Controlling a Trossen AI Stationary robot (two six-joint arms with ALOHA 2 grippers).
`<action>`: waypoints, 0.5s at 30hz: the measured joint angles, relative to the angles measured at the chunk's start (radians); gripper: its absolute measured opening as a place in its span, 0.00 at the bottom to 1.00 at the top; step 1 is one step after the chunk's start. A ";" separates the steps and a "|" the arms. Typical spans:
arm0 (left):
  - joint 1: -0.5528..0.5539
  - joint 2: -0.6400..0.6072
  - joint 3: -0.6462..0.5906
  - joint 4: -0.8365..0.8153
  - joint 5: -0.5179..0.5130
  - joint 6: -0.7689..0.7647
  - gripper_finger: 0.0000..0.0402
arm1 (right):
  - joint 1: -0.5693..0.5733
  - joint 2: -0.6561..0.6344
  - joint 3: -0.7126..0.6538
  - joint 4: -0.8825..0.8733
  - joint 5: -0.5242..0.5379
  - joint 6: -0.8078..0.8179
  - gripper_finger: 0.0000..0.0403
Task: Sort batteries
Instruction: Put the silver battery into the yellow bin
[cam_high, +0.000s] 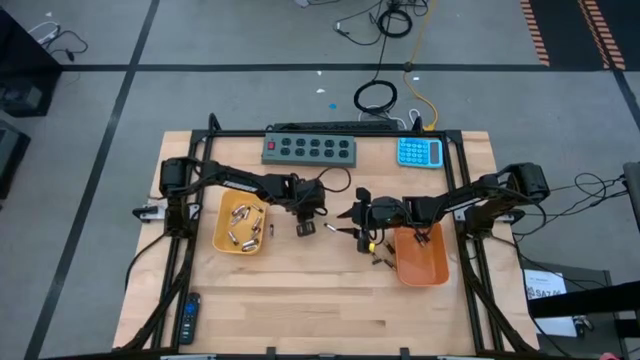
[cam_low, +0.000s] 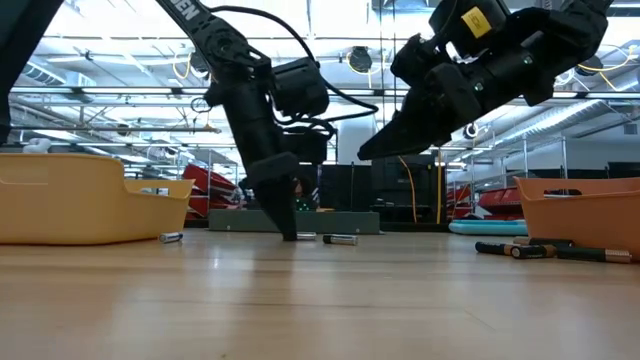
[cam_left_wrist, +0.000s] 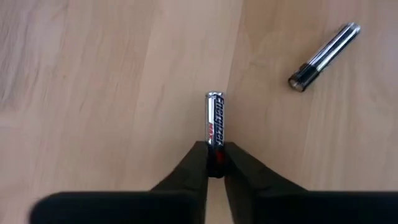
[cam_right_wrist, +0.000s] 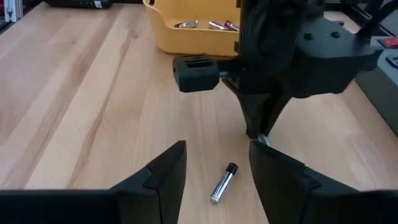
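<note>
Left wrist view: left gripper (cam_left_wrist: 214, 158) pinches a battery (cam_left_wrist: 214, 121) mid-table for sorting; right gripper (cam_right_wrist: 217, 168) hovers nearby, jaws apart.

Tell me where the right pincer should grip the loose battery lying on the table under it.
Grip the loose battery across its mid-length, coming straight down, fingers either side of its round body. It lies flat on bare wood, clear of the left pincer, which pinches another battery. The right pincer hangs open above it.

The battery (cam_left_wrist: 214, 124) between the left gripper's (cam_left_wrist: 214, 163) fingers has a word on it, probably "Energizer".
</note>
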 joint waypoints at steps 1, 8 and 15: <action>0.004 0.000 0.000 0.008 0.003 0.000 0.06 | 0.000 0.000 0.000 0.001 0.000 0.002 0.41; 0.009 -0.030 -0.002 0.012 0.016 -0.029 0.06 | 0.001 0.001 0.000 -0.015 0.000 0.004 0.41; -0.002 -0.182 0.000 -0.107 0.001 -0.088 0.06 | 0.001 0.001 0.000 -0.063 0.027 0.004 0.41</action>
